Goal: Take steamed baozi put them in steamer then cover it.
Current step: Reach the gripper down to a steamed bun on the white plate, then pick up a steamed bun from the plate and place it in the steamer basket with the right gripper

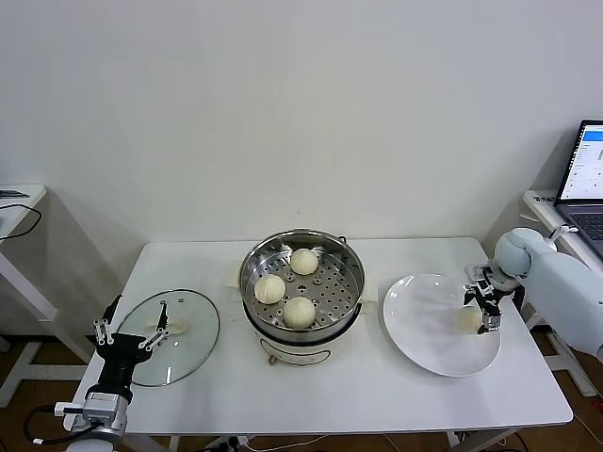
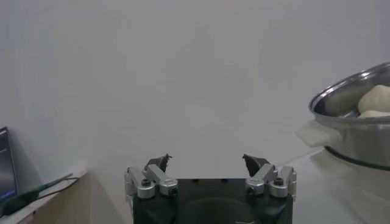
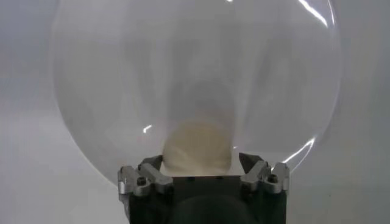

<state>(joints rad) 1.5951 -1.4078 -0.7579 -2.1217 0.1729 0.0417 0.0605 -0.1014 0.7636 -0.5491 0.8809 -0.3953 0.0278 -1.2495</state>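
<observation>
The steamer [image 1: 251,268] stands mid-table with three baozi on its perforated tray: one at the back [image 1: 303,261], one on the left [image 1: 270,288], one at the front [image 1: 300,312]. A fourth baozi [image 1: 468,319] lies on the right edge of the white plate [image 1: 429,320]. My right gripper [image 1: 480,306] is open with its fingers on either side of this baozi [image 3: 198,146], down at the plate [image 3: 195,67]. My left gripper [image 1: 127,331] is open and empty at the table's front left, beside the glass lid. In the left wrist view the steamer [image 2: 353,131] shows off to the side.
The glass lid [image 1: 193,315] with its white handle [image 1: 174,329] lies flat left of the steamer. A laptop [image 1: 586,179] sits on a side table at the far right. Another small table [image 1: 14,202] stands at the far left.
</observation>
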